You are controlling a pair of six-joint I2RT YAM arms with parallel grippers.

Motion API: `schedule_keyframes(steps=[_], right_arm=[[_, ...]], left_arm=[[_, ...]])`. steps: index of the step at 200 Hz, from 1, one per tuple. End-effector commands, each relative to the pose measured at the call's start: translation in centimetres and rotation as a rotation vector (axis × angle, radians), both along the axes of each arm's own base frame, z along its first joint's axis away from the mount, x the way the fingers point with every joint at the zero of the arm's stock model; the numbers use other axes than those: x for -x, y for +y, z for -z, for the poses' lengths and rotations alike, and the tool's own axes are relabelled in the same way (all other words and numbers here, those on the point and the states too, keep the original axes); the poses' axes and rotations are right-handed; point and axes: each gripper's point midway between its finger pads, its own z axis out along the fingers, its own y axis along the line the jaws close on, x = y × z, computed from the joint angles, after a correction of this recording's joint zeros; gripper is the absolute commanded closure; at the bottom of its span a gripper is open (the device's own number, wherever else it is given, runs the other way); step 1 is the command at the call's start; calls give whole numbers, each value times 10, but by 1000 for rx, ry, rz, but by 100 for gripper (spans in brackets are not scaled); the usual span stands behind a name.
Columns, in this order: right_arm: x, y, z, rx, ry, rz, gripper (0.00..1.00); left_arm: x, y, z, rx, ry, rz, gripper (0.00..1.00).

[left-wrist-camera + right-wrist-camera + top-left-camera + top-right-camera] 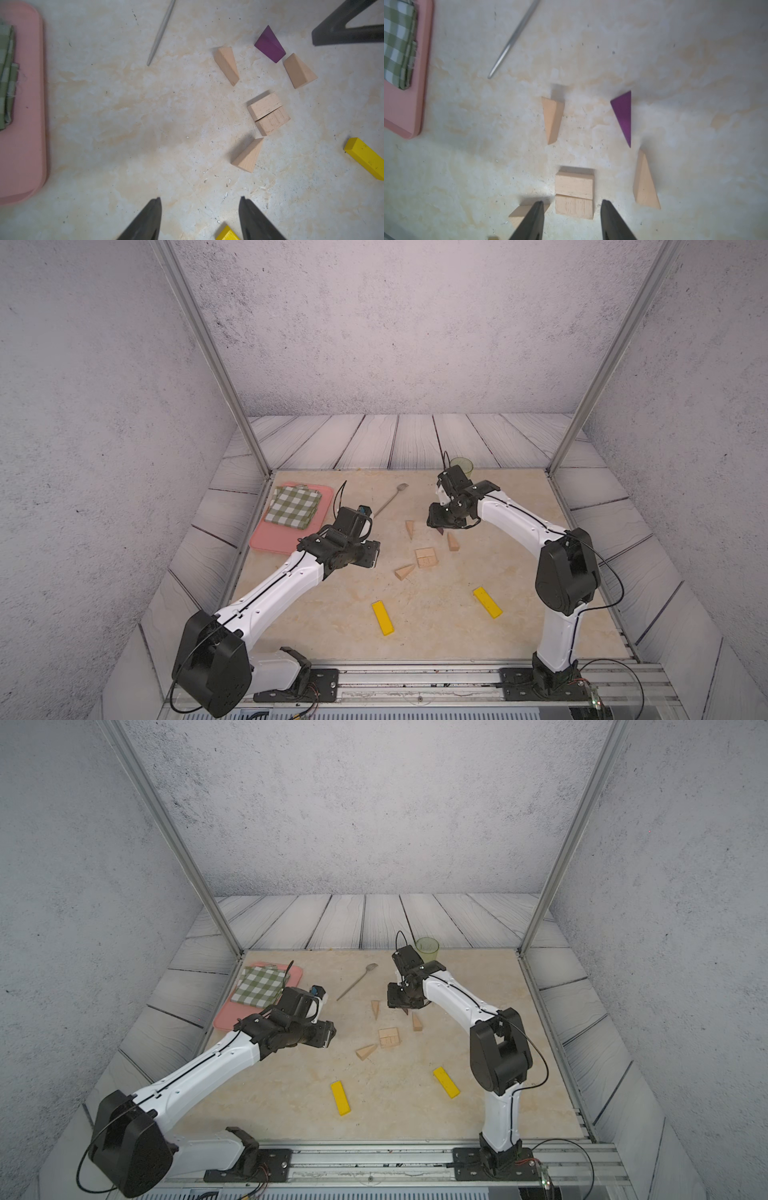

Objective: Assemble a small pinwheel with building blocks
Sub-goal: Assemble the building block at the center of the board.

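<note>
**Loose blocks on a marbled beige tabletop (332,639), with grey speckled walls (83,406) around it.**
Your left fingers (152,214) stand partly apart and empty above bare tabletop. Your right fingers (534,216) are parted too, hang over the blocks and touch none. The two wooden rectangles (426,558) lie side by side as a square. Three wooden wedges (410,529) and the purple wedge (623,116) lie apart around them, and both yellow bars (383,618) lie nearer your arm bases.
</note>
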Motion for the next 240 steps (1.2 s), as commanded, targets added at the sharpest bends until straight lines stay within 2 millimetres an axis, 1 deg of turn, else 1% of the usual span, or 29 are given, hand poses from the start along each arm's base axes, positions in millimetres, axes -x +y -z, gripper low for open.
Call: schedule_keyframes(steps=[1,11,47,69,96,117,140,157,178,209,222,240], right_arm=[[6,-2,40,150,97,-70,47],[2,5,45,170,104,-90,44],[-13,35,62,215,112,-134,38],[-20,45,78,258,136,-136,36],[-24,52,99,298,163,-152,38],[-23,51,112,336,183,-164,42],[-22,48,124,352,196,-173,51],[-24,49,126,362,180,-188,61],[-27,52,126,359,162,-218,71],[-26,57,128,350,154,-273,79],[-22,59,132,347,168,-306,84],[-13,64,135,343,175,-362,86]], left_arm=[[13,13,5,3,22,-39,35],[16,17,6,13,8,-53,35],[29,29,6,43,-25,-81,34],[33,30,4,63,-32,-82,34],[36,28,6,74,-21,-76,34],[39,27,9,84,-7,-73,34],[41,26,14,97,-2,-74,34],[43,26,16,113,-4,-76,34],[46,27,18,124,-7,-79,34],[47,28,16,130,-22,-79,34],[48,29,16,131,-24,-79,34],[48,28,18,132,-20,-80,34]])
